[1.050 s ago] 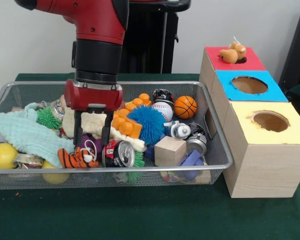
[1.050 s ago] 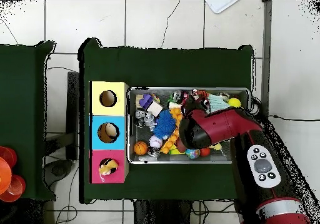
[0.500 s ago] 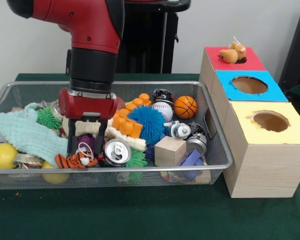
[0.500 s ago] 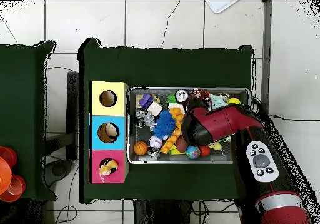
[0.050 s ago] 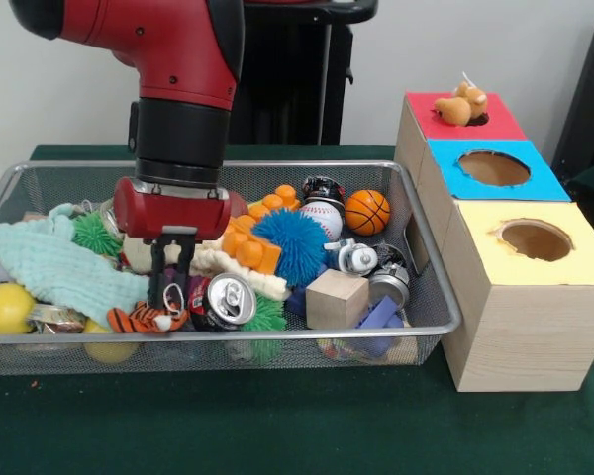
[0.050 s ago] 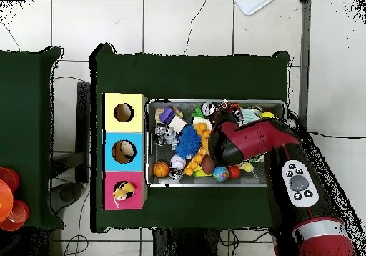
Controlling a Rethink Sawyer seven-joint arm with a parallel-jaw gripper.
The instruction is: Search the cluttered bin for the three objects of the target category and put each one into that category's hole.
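Since a second ago, the gripper (image 5: pixel 168 287) has dropped lower into the wire bin (image 5: pixel 431 297) and narrowed, its fingers now pinched on the striped tiger toy (image 5: pixel 144 319) beside the soda can (image 5: pixel 226 300). Colored boxes stay unchanged.

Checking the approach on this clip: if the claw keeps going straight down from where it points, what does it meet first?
Most likely the striped tiger toy right beneath the claw, next to the soda can. Depth is hard to judge; its tips may already be touching it.
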